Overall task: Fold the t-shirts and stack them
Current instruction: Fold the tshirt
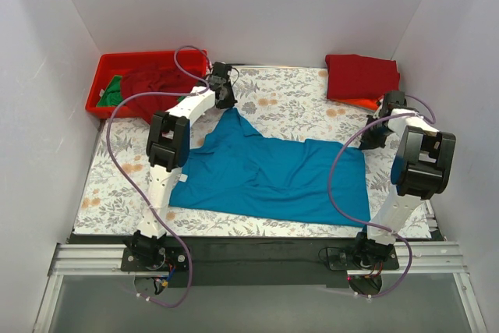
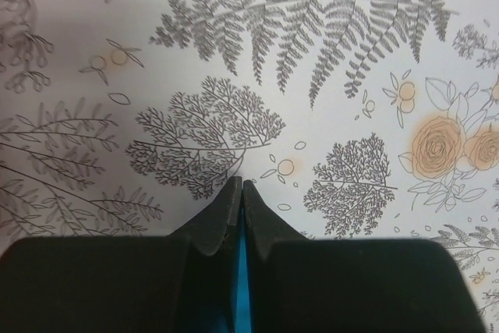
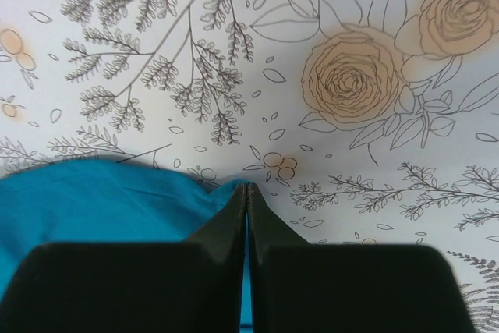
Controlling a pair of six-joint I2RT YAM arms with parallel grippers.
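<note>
Left arm stretched far forward, left gripper (image 2: 238,185) pinched tight on blue t-shirt (image 1: 273,177). Right arm elbow-up, right gripper (image 3: 247,187) clamped on the same shirt.

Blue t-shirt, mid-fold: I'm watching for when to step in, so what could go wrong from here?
1. The left tool pinches only a thin sliver of the blue t-shirt; it might slip free when pulled.
2. The right tool also grips just an edge, and sits close to the folded red shirts, so a swing could nudge them.
3. The right arm's purple cable hangs over the cloth and could snag.
</note>
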